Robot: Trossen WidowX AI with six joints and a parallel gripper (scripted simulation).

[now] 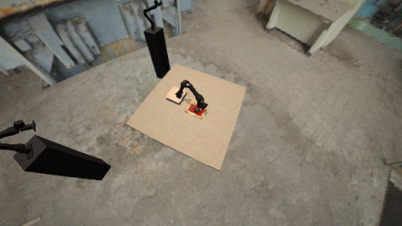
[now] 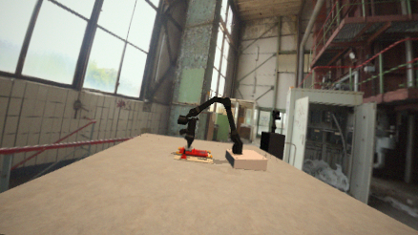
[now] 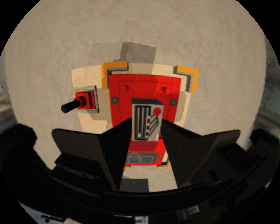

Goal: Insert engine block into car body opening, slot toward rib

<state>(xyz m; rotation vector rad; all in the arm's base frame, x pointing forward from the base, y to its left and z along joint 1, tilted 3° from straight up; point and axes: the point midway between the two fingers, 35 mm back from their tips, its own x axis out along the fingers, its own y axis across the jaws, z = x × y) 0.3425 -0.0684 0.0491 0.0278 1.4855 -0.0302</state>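
The red car body [image 1: 192, 107] [image 2: 202, 154] [image 3: 122, 91] lies on the table, its long side running away from the arm in the wrist view. My gripper [image 1: 197, 109] [image 2: 189, 146] [image 3: 146, 121] is shut on the grey engine block [image 3: 140, 120], one dark finger on each side. The block is over the middle of the body, with its dark slots, striped bars and a red round mark facing up. The opening and the rib are hidden under the block and fingers. I cannot tell how deep the block sits.
Orange corner brackets [image 3: 114, 66] [image 3: 193, 80] stand around the body on a cream base [image 3: 83, 75]. A red fixture [image 3: 84, 99] with a black handle [image 3: 70, 106] stands left of the body in the wrist view. The arm's base stands on a pale pink block [image 1: 173, 96] [image 2: 250, 160].
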